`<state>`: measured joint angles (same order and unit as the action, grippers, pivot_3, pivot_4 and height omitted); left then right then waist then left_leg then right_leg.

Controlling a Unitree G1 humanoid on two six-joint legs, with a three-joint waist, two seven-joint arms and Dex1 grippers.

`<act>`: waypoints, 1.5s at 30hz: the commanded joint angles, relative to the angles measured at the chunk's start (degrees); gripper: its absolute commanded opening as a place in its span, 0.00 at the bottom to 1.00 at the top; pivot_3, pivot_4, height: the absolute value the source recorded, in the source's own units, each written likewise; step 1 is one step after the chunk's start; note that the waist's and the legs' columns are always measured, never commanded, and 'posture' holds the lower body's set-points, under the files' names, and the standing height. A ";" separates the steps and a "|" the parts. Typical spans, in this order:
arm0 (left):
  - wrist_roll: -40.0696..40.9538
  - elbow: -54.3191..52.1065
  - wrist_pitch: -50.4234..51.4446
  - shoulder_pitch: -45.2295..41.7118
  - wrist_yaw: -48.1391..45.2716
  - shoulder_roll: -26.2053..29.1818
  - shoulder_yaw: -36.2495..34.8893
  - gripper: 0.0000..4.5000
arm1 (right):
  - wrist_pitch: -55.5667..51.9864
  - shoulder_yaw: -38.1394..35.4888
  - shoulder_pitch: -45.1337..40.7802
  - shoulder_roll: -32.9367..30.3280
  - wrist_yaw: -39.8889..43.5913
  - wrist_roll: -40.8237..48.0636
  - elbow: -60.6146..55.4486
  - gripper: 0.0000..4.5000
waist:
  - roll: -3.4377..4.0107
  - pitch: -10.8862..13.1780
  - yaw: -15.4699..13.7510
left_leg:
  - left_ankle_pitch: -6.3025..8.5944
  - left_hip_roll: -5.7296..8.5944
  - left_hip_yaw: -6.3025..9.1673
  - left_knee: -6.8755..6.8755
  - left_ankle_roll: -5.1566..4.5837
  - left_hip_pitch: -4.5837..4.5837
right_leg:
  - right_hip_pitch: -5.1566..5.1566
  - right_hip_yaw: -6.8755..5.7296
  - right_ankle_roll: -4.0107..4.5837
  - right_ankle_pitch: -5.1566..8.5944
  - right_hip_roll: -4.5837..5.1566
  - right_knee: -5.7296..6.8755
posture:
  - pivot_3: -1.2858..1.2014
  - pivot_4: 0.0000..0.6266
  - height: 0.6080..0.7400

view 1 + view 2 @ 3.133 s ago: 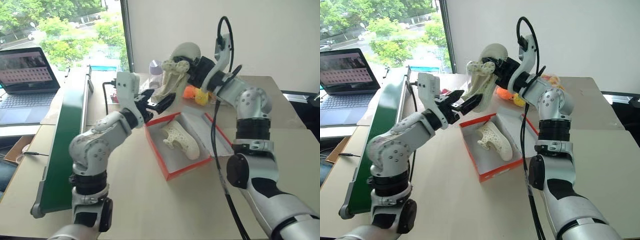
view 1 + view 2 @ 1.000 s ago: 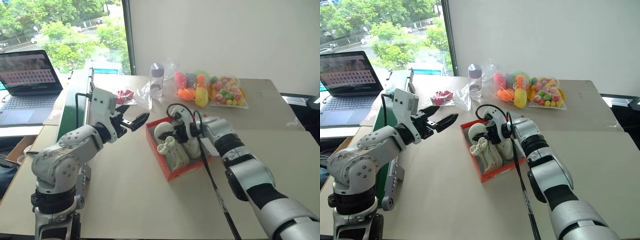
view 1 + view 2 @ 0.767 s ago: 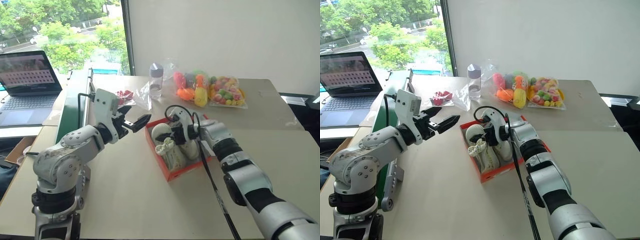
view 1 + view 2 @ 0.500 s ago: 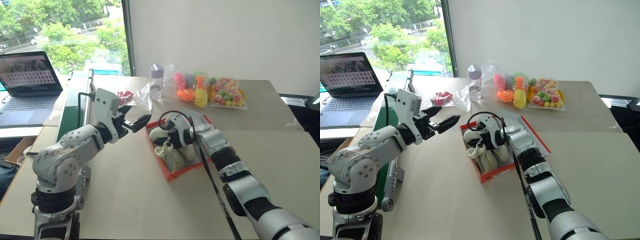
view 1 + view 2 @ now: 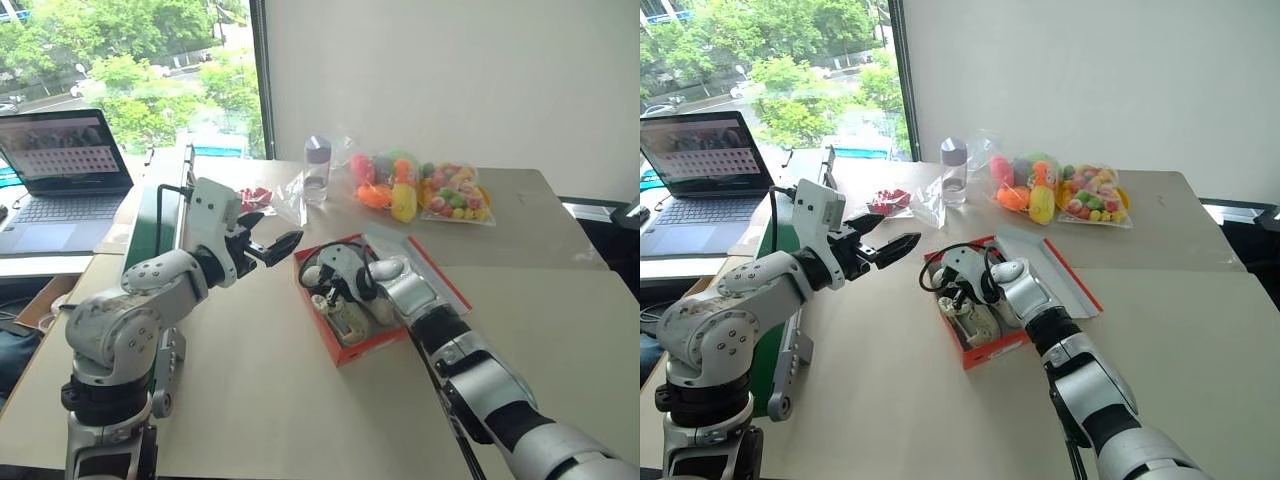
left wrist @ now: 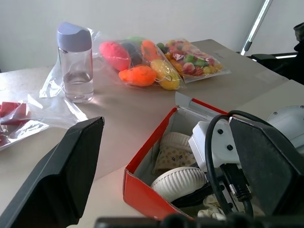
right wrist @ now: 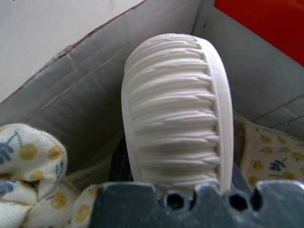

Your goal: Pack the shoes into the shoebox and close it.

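Note:
The red-orange shoebox (image 5: 343, 352) stands open at the table's middle, its lid (image 5: 425, 268) laid back to the right. My right gripper (image 5: 326, 292) reaches down into the box and is shut on a cream-white shoe (image 7: 176, 124), whose ribbed sole faces the wrist camera. Beside it in the box lies a second shoe (image 6: 175, 140) with a flowered insole. My left gripper (image 5: 274, 234) hangs open, holding nothing, above the table just left of the box.
A long green tray (image 5: 150, 225) runs along the table's left edge, with a laptop (image 5: 62, 165) beyond it. At the back stand a clear bottle (image 5: 317, 168), bags of coloured toys (image 5: 420, 187) and a small bag of red things (image 5: 256, 196).
My right gripper has sunk lower into the box and rolled, taking the shoe down with it. The left arm has moved a little to the left.

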<state>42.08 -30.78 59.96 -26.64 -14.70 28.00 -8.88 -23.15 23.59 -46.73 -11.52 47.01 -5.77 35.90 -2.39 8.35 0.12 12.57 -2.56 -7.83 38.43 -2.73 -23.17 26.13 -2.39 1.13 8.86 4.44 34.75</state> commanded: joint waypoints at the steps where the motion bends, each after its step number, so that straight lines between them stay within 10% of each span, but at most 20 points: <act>1: -0.22 -1.54 -0.97 -1.46 -0.46 0.56 0.24 1.00 | -0.90 4.20 5.14 -2.70 -1.50 -5.70 5.72 0.10 | 0.05 -0.14 -0.17 | 0.00 0.00 0.00 0.00 0.00 0.01 | 0.00 0.00 0.00 0.00 0.00 0.00 | 0.52 0.24 1.00; 14: -2.25 1.26 -2.45 -3.85 -3.58 0.94 3.42 1.00 | 1.93 1.80 1.31 -4.82 -9.29 -8.03 7.14 0.10 | 0.48 -0.85 -0.78 | 0.02 -0.07 -0.04 -0.38 0.01 0.13 | -0.03 -0.06 -0.08 -0.04 0.03 -0.70 | 0.52 0.24 1.00; 15: -2.53 1.63 -2.80 -4.05 -3.93 0.81 3.89 1.00 | 1.09 0.59 1.09 -5.01 -9.10 -7.26 6.55 0.31 | 0.49 -0.84 -0.81 | 0.02 -0.07 -0.05 -0.38 0.01 0.08 | 0.00 -0.06 -0.08 -0.04 0.04 -0.70 | 0.52 0.24 1.00; 24: -4.43 5.10 -5.83 -5.71 -6.25 -0.54 6.25 1.00 | -11.18 -9.56 1.47 -5.06 -6.74 1.07 -4.14 0.98 | 0.71 -0.70 -0.91 | 0.01 -0.07 -0.08 -0.40 0.00 -0.53 | 0.17 -0.14 -0.12 -0.07 0.11 -0.66 | 0.52 0.24 1.00; 45: -8.51 8.67 -8.60 -6.59 -13.19 -0.37 11.17 1.00 | -35.92 -27.67 -2.95 -6.14 -12.81 19.42 -28.02 0.98 | 0.70 -0.15 0.60 | 0.06 -0.05 -0.06 -0.59 -0.60 -1.06 | 0.62 -0.22 -0.33 0.20 -0.04 -0.66 | 0.52 0.24 1.00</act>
<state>33.96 -21.45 52.63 -31.95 -25.96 26.63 1.42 -58.26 -2.23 -47.29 -15.95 34.28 12.04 11.82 -1.69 8.20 0.71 12.62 -2.61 -7.89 37.84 -3.33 -24.23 26.75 -2.60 0.80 9.06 4.40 34.09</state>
